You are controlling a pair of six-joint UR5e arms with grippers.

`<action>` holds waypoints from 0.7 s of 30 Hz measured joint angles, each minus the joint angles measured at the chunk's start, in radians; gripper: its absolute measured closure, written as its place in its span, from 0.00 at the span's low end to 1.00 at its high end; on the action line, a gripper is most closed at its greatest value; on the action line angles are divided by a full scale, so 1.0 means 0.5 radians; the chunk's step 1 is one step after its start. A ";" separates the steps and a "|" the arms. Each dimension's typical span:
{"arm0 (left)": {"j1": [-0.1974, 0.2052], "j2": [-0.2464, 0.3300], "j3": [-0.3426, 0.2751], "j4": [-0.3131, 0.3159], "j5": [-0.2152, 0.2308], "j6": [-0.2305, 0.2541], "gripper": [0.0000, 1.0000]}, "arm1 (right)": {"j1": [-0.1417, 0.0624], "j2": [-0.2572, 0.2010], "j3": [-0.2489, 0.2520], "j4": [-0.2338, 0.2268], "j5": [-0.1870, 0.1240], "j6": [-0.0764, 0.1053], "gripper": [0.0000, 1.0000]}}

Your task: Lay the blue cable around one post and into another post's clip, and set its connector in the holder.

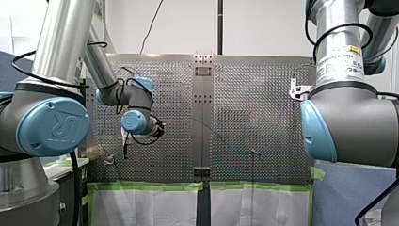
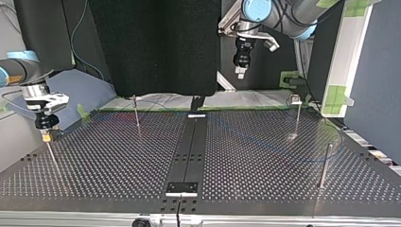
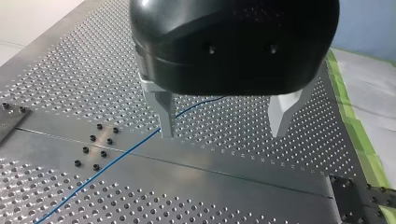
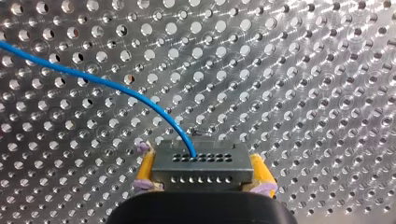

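My right gripper (image 4: 203, 175) clamps the grey connector (image 4: 201, 161), its blue cable (image 4: 93, 81) trailing across the perforated table (image 4: 303, 70). Farther along, my left gripper (image 3: 223, 133) hangs spread and empty over it. Routing looks under way, the cable already bent round a post (image 2: 136, 113): next, finish the route and set the connector in its holder.

- We see our left pincer (image 2: 240, 72) hanging high above the bench's (image 2: 118, 165) far edge.
- Our right pincer (image 2: 46, 136) sits low at the view's left, a thin post (image 2: 52, 155) just below it.
- Toward the right, an upright post (image 2: 297, 120) carries a clip (image 2: 295, 99).
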 joint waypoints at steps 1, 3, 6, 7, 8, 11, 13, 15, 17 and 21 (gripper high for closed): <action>0.000 0.000 0.000 0.000 0.000 0.000 0.00 | 0.000 0.000 0.000 -0.001 0.000 0.003 1.00; 0.000 0.000 0.000 0.000 0.000 0.000 0.00 | 0.000 0.000 0.000 -0.001 0.001 0.008 1.00; 0.000 0.000 0.000 0.000 0.000 0.000 0.00 | 0.000 0.000 0.000 0.000 0.002 0.014 1.00; 0.000 0.000 0.000 0.000 -0.001 0.000 0.00 | 0.000 0.000 0.000 0.000 0.002 0.016 1.00; 0.000 0.000 0.000 0.000 -0.001 0.000 0.00 | 0.001 0.000 0.000 0.000 0.003 0.018 1.00; 0.000 0.000 0.000 0.000 -0.001 0.000 0.00 | 0.001 0.000 0.000 -0.001 0.004 0.022 0.75; 0.000 0.000 0.000 0.000 -0.001 0.000 0.00 | 0.002 0.001 0.000 -0.003 0.005 0.018 0.52; 0.001 0.000 0.000 0.000 -0.002 0.000 0.00 | 0.003 0.001 0.000 -0.004 0.005 0.013 0.37; 0.000 0.000 0.000 0.000 -0.002 0.000 0.00 | 0.003 0.001 0.000 -0.004 0.005 0.009 0.01; 0.000 0.000 0.000 0.000 -0.002 0.000 0.00 | 0.005 0.000 -0.001 -0.002 0.005 0.006 0.01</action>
